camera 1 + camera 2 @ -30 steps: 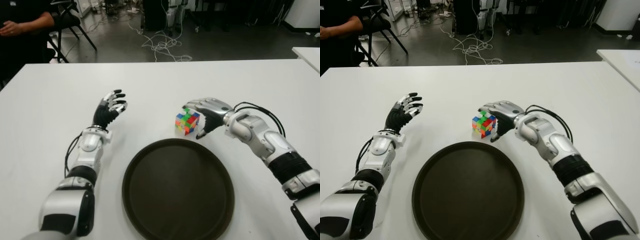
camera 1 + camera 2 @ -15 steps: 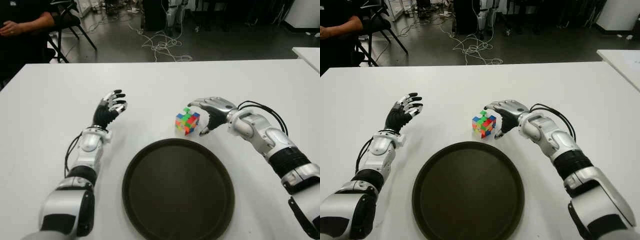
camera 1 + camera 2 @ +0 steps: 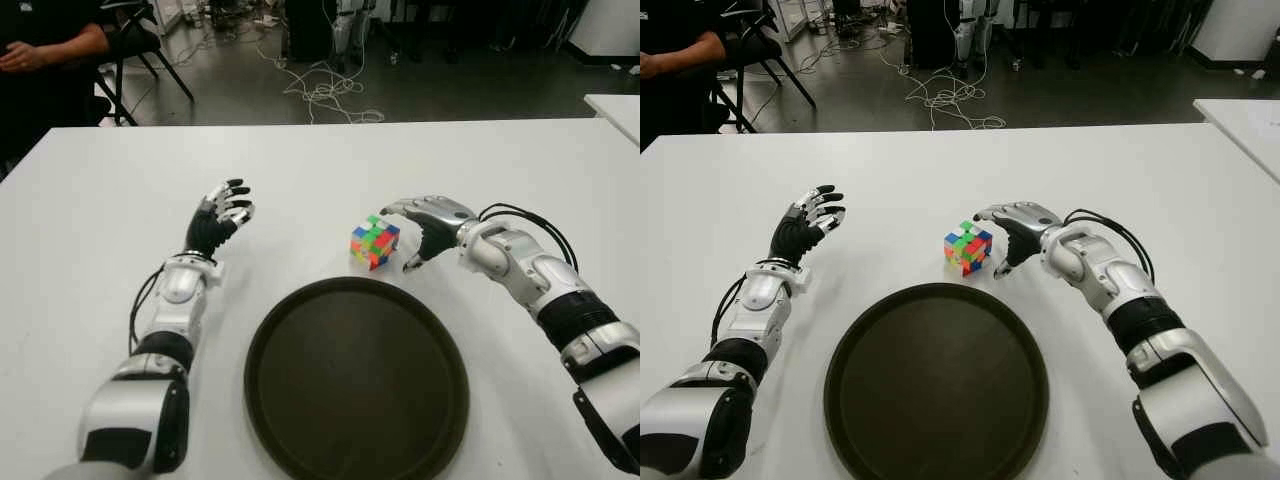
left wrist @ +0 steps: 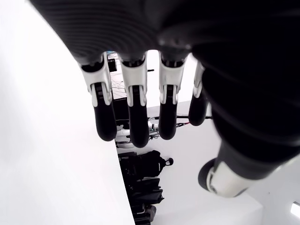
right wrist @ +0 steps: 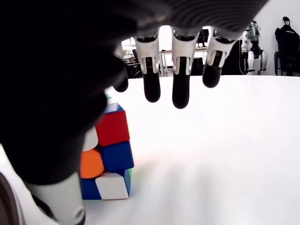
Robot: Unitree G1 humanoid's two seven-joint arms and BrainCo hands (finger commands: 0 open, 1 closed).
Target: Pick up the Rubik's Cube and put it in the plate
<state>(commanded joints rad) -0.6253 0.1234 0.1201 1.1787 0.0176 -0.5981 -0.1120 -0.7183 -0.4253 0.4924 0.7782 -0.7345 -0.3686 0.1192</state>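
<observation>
The Rubik's Cube (image 3: 374,243) stands on the white table (image 3: 500,160), just beyond the far rim of the dark round plate (image 3: 356,390). My right hand (image 3: 412,236) hovers close to the cube's right side, fingers arched over and thumb down, open and holding nothing. In the right wrist view the cube (image 5: 105,154) sits beside the thumb, with the fingers (image 5: 180,89) spread above bare table. My left hand (image 3: 222,215) is raised over the table to the left of the cube, fingers relaxed and empty.
A person in dark clothes (image 3: 40,50) sits beyond the table's far left corner beside a chair. Cables (image 3: 325,90) lie on the floor behind the table. A second white table's corner (image 3: 615,105) shows at the far right.
My right hand has drawn back to the right, off the cube, leaving a small gap. The cube stays on the table. The left arm has not moved.
</observation>
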